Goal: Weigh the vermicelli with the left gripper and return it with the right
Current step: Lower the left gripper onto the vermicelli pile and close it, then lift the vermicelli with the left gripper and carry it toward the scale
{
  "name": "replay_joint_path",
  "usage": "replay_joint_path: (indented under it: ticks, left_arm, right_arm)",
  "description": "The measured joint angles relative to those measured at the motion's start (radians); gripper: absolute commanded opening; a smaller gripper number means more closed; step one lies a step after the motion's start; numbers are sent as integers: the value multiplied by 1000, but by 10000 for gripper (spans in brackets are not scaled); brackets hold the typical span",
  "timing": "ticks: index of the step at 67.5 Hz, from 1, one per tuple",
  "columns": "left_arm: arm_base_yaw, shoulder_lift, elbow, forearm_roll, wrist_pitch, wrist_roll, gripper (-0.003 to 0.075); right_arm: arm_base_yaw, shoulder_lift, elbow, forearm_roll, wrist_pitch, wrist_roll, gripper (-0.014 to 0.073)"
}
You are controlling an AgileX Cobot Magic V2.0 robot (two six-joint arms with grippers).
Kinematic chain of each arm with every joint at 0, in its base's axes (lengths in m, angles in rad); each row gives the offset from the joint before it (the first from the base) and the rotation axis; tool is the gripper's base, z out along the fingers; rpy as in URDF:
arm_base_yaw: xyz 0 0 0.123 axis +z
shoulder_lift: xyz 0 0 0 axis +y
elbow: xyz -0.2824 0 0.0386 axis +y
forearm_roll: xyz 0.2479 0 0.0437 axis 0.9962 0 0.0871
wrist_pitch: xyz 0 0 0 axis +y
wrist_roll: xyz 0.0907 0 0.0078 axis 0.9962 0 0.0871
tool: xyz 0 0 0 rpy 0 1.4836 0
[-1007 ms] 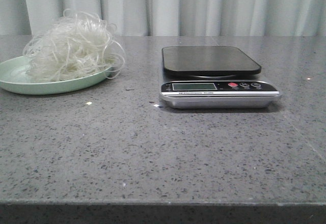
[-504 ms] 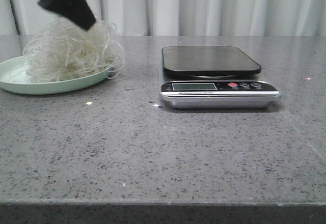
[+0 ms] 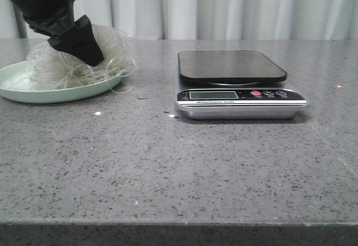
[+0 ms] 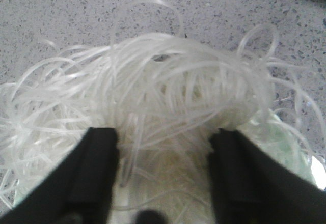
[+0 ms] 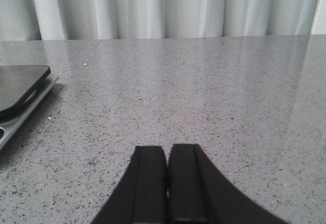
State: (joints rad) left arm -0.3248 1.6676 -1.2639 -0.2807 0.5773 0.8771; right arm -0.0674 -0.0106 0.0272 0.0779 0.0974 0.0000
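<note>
1. Right of the scale (image 5: 20, 99), nearest the camera, the right hand (image 5: 167, 183) hovers low over the grey surface (image 3: 168, 168), fingers pressed together.
2. Left of the scale, the vermicelli (image 3: 114, 56) sits on the pale green plate (image 3: 33, 94).
3. Over it, the left hand (image 4: 163, 175) has its fingers spread, the clump between them.

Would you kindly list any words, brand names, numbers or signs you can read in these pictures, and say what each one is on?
Nothing can be read with confidence.
Kitchen scale: a thin line of print sits under its display, too small and blurred to read.
Display: no digits can be made out.
Scale buttons: one red, two dark; any symbols on them are too small to tell.
Noodles, plate, table, curtain: no text or signs.
</note>
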Motion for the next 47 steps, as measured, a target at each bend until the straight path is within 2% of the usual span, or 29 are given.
replay_joint_path:
  ticks: [3,7,30,47]
  left_arm:
    - [0,0,0,0,2,0,123]
    - [0,0,0,0,2,0,145]
    - [0,-30,-21,11,23,0,144]
    - [0,-119,-132,8,69,0,143]
  right_arm:
    - [0,0,0,0,0,0,151]
    - [0,0,0,0,0,0,151]
    - [0,0,0,0,0,5,151]
    - [0,0,0,0,-2,5,151]
